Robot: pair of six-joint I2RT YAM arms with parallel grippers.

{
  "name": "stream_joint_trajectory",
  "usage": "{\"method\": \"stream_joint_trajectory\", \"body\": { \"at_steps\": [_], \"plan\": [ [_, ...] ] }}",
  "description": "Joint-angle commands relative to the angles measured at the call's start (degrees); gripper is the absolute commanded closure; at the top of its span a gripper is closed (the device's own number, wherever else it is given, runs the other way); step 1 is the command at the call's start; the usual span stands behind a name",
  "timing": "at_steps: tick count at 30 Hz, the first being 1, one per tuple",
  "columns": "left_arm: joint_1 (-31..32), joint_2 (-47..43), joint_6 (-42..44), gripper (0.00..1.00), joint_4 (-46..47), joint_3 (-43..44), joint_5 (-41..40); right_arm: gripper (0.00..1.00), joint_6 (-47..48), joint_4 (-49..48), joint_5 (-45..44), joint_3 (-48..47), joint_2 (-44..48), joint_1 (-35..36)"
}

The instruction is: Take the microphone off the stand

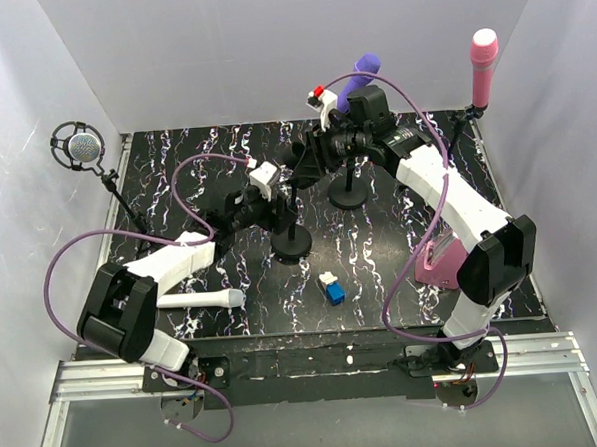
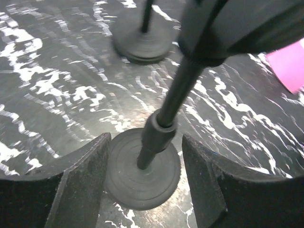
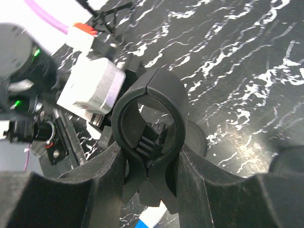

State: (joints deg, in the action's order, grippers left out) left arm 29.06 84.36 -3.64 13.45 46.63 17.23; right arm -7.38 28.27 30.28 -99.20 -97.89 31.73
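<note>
A white microphone (image 1: 197, 300) lies flat on the table near the left arm, out of any stand. The black stand (image 1: 292, 244) in the middle has an empty ring clip (image 3: 156, 80). My right gripper (image 1: 310, 161) is shut on the lower tabs of that clip, with its fingers pressed against both sides in the right wrist view (image 3: 149, 149). My left gripper (image 1: 263, 213) is open. Its fingers straddle the stand's pole (image 2: 178, 90) above the round base (image 2: 142, 185) without touching it (image 2: 146, 140).
A purple microphone (image 1: 359, 78) stands on its stand behind the right arm. A pink one (image 1: 483, 64) is at the far right and a silver one in a shock mount (image 1: 79, 147) at the far left. A blue-white block (image 1: 332, 287) and a pink box (image 1: 441, 261) lie near the front.
</note>
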Motion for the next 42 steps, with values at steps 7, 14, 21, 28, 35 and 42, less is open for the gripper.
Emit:
{"method": "stream_joint_trajectory", "body": {
  "at_steps": [7,14,21,28,35,42],
  "plan": [
    [-2.08,6.87,8.91,0.68,3.86,4.69,30.40,0.99,7.20,2.14,13.93,1.38,0.59,-0.08],
    [2.56,1.54,-1.69,1.00,5.45,3.03,-10.43,0.99,-0.15,2.23,3.50,-0.20,0.68,0.09],
    [10.94,0.72,-3.58,0.57,1.85,2.77,-27.57,0.99,-6.78,2.58,-9.63,-0.21,2.17,2.90],
    [7.16,-8.66,14.95,0.25,-11.93,1.01,-6.53,0.99,5.24,0.04,-13.94,1.19,3.57,2.73],
    [6.80,-15.63,26.56,0.02,-39.43,9.51,-2.48,0.99,29.50,7.67,-3.65,2.25,6.39,2.99],
    [7.06,-11.85,33.79,0.02,-46.78,15.51,2.09,0.99,33.91,12.33,-4.01,4.97,8.85,2.90]
  ]
}}
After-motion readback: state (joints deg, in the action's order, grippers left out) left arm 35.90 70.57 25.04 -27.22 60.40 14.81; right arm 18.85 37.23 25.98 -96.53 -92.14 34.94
